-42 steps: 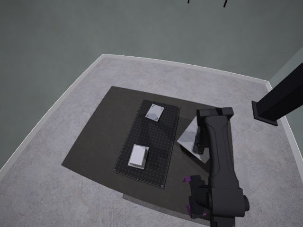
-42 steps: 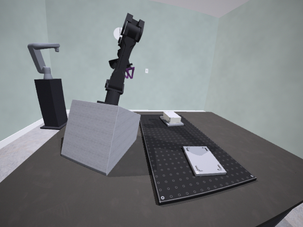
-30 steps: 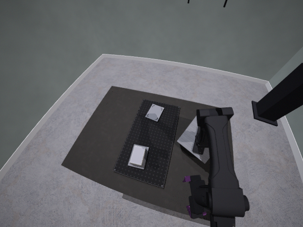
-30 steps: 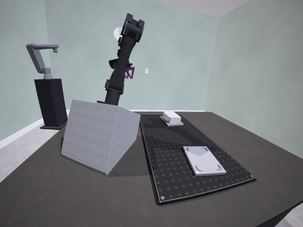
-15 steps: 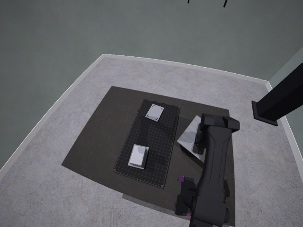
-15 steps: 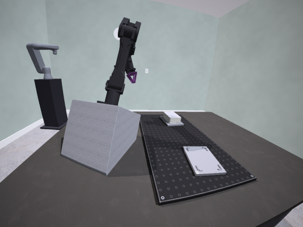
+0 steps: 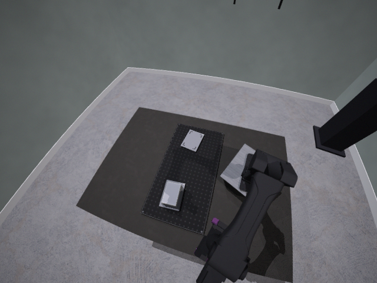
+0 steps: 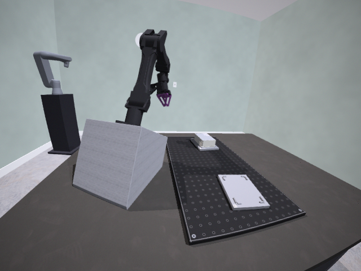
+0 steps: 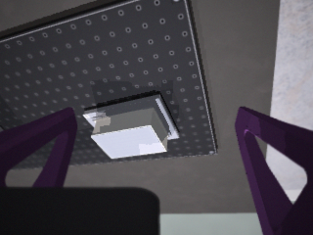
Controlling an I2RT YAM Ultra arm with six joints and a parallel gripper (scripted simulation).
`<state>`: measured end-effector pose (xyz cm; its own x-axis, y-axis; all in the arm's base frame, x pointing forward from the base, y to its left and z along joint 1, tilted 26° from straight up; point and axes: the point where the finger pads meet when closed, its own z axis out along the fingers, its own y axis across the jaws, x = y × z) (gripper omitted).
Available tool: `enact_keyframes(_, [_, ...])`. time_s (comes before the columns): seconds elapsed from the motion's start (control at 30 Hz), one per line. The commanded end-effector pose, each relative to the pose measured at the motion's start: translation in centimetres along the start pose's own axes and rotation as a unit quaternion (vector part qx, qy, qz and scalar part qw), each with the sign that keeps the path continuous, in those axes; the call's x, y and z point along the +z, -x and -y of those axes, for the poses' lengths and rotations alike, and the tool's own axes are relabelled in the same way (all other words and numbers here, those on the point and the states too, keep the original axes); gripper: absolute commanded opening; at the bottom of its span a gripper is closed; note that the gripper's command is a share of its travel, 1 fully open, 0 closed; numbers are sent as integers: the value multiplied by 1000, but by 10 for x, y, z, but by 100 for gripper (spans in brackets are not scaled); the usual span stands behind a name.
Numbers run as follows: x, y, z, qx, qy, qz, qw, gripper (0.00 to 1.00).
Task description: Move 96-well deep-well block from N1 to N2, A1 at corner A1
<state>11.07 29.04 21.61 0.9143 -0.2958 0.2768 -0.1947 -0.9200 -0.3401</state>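
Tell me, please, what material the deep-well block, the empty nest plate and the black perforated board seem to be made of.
Deep-well block: probably white plastic; opaque, pale, softly glossy faces.
Empty nest plate: looks like matte light-grey metal or plastic; flat, even surface with dark corner locators. I cannot tell which.
Black perforated board: likely dark anodised metal; regular grid of ringed holes and a thin bright edge.

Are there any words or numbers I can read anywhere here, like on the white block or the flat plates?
No text can be read in any view.
The deep-well block: no label shows.
The bare nest N2: only dark corner locators show; any A1 mark is too small to read.
The gray wedge and the arm: blank.
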Motion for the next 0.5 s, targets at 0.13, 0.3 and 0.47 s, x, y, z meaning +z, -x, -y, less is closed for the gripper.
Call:
enact_keyframes(0.13, [20,-17,10,90,5,33,995,100])
enact_keyframes(0.3, [31,-28,12,127,11,40,991,100])
enact_keyframes(0.47, [48,-46,14,164,17,47,985,100])
